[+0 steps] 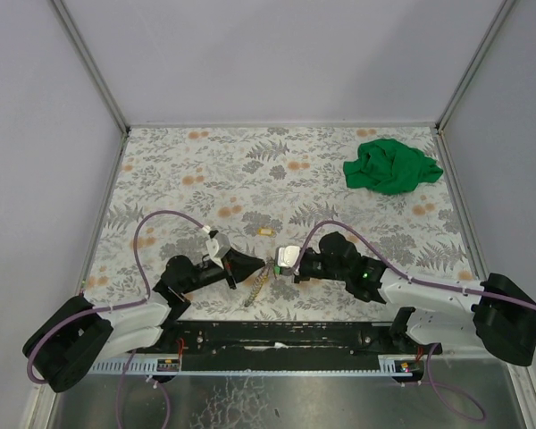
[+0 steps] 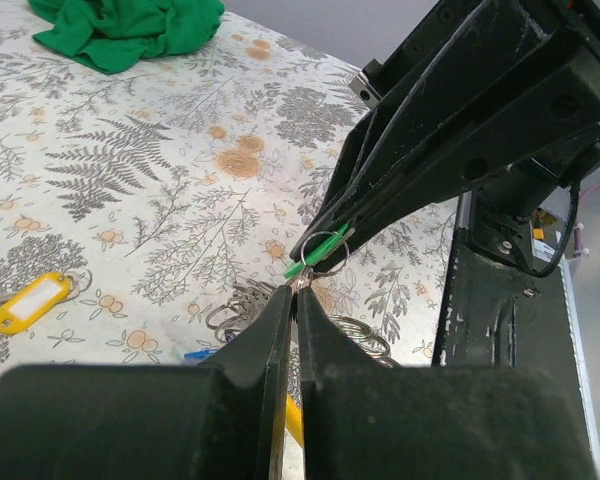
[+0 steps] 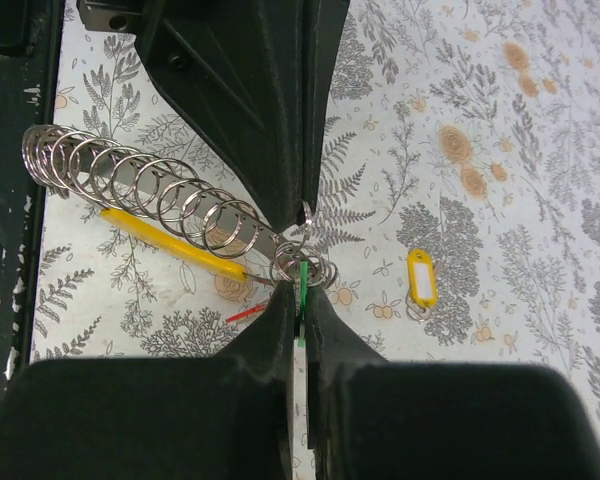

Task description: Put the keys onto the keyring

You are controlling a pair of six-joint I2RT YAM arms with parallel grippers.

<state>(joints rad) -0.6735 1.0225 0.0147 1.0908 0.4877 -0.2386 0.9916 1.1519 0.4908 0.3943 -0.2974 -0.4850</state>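
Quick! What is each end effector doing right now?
Left end effector: closed, at the keyring; grip unclear.
Right end effector: closed, holding the green key.

Bright, even, diffuse light, shadows soft and faint, top view sharp, wrist views crisp on table, near fingers blurred at bottom.

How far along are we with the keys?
Done: a yellow key and a red one already hang at the keyring. In hand: the right end effector pinches the green key at the keyring, which the left end effector seems to grip. Left: another yellow key lies apart on the table.
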